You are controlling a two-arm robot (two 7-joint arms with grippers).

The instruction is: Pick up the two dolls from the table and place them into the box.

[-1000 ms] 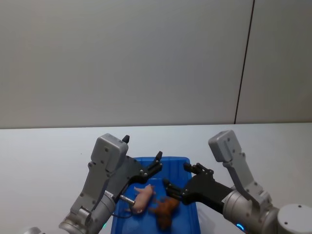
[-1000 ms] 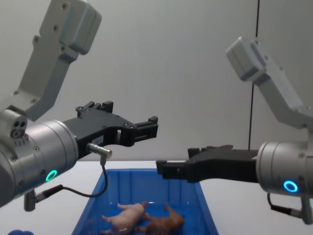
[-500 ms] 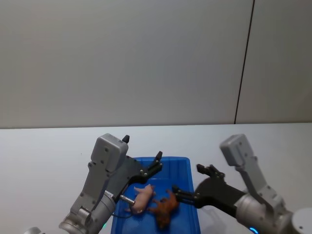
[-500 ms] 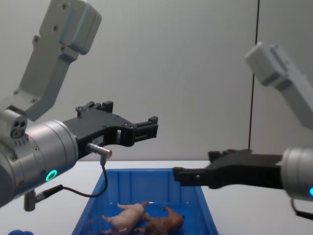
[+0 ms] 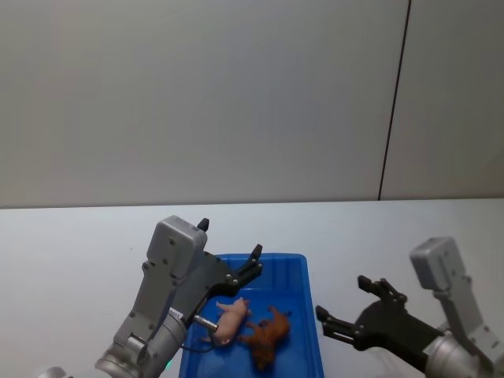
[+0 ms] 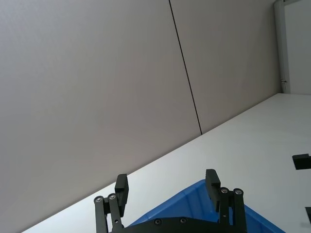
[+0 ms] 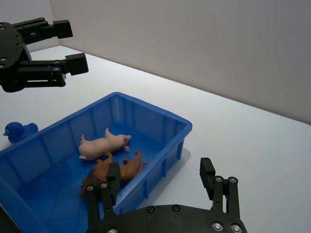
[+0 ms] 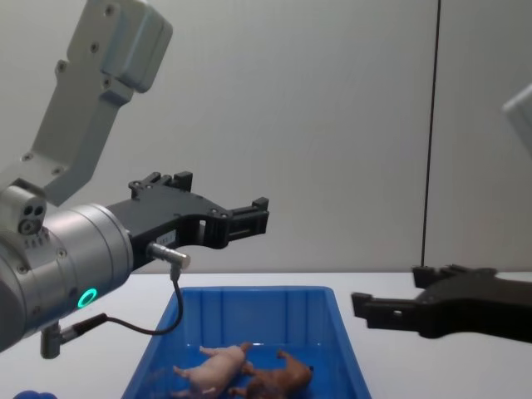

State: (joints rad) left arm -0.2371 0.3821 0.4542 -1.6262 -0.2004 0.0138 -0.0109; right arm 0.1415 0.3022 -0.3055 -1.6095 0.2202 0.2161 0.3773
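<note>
Both dolls are down in the box (image 5: 283, 262). The pig (image 5: 230, 318) lies on its side, and the lion (image 5: 266, 334) lies right against it on the floor of the bin. By the look of it, the job is as good as done, so any trouble now would come from the arms.

The left hand (image 5: 253, 262) hangs above the box's left wall with its fingers apart and nothing between them. If that arm dips as it clears off, a fingertip could catch the rim and drag the whole bin across the counter (image 5: 71, 236).

There's also a cable (image 8: 133, 326) looping down off the left arm near that same wall. I can't tell if it touches, but a snag there could tip the box.

The right hand (image 5: 340, 298) is out over the counter, just beside the right wall, also spread wide and empty. It sits low, so a sweep inward would knock the bin sideways and could roll the lion over.

One more hazard is the blue toy (image 7: 17, 131) on the counter to the left of the box. It doesn't belong in there, and a stray grab at it would spoil a clean finish.
</note>
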